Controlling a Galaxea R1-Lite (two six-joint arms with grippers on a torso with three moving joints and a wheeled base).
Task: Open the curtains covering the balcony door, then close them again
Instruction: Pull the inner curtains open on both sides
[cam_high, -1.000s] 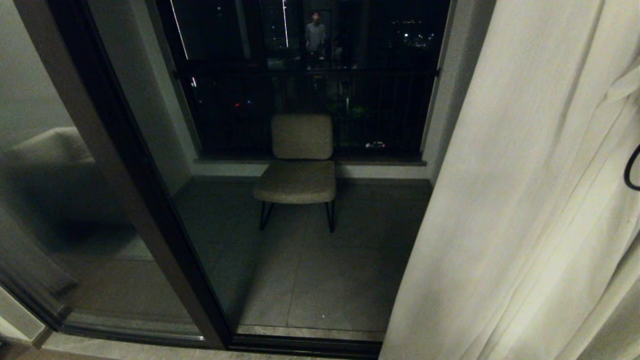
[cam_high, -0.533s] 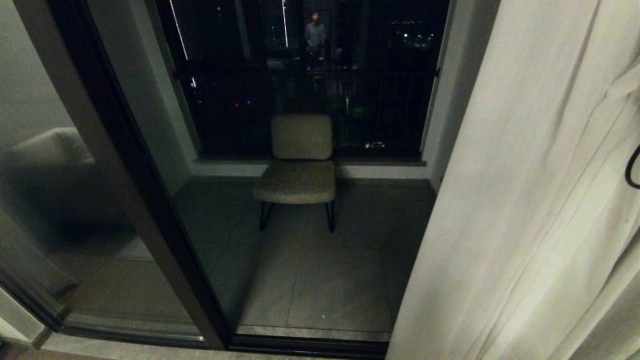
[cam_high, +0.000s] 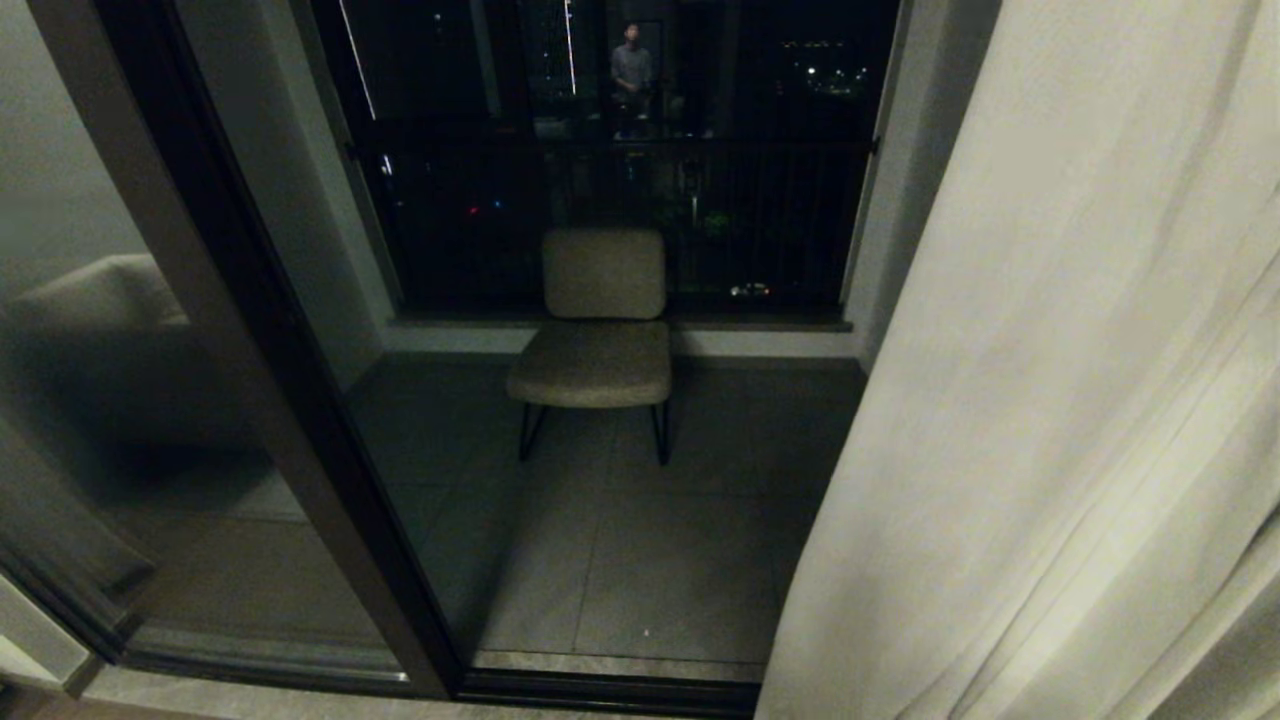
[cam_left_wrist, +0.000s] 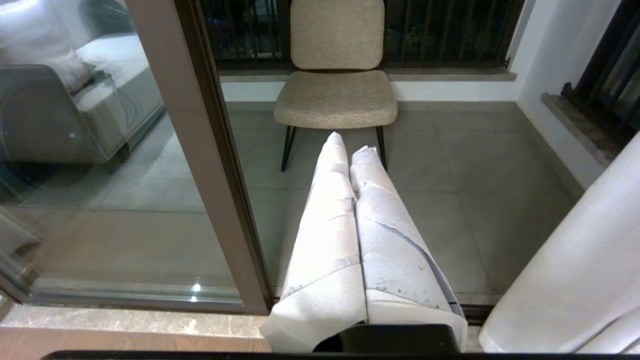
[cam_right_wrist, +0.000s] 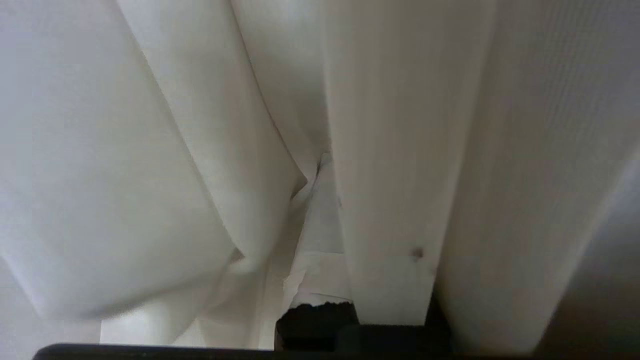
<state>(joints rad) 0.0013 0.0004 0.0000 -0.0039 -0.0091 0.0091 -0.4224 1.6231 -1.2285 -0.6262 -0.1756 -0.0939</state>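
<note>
Change since earlier frame: the black cable loop at the right edge of the head view is gone from sight; the curtains (cam_high: 1060, 400) cover that spot, and their lower edge sits slightly further left.
Curtains: cream pleated fabric fills the right third of the head view, top to bottom, drawn aside.
Balcony door (cam_high: 250, 380): dark frame runs diagonally through the left of the head view; glass uncovered at centre.
Beyond the glass: a beige chair (cam_high: 598, 330) at centre on the tiled floor (cam_high: 640, 560), a dark railing (cam_high: 620, 150) behind it.
Reflection: a person (cam_high: 631, 70), upper centre.
Right end effector (cam_right_wrist: 320, 172): buried among curtain folds in its wrist view, fingers together on a pleat.
Left end effector (cam_left_wrist: 352, 150): wrapped fingers (cam_left_wrist: 330, 225) pressed together, empty, pointing toward the chair, clear of the fabric.
</note>
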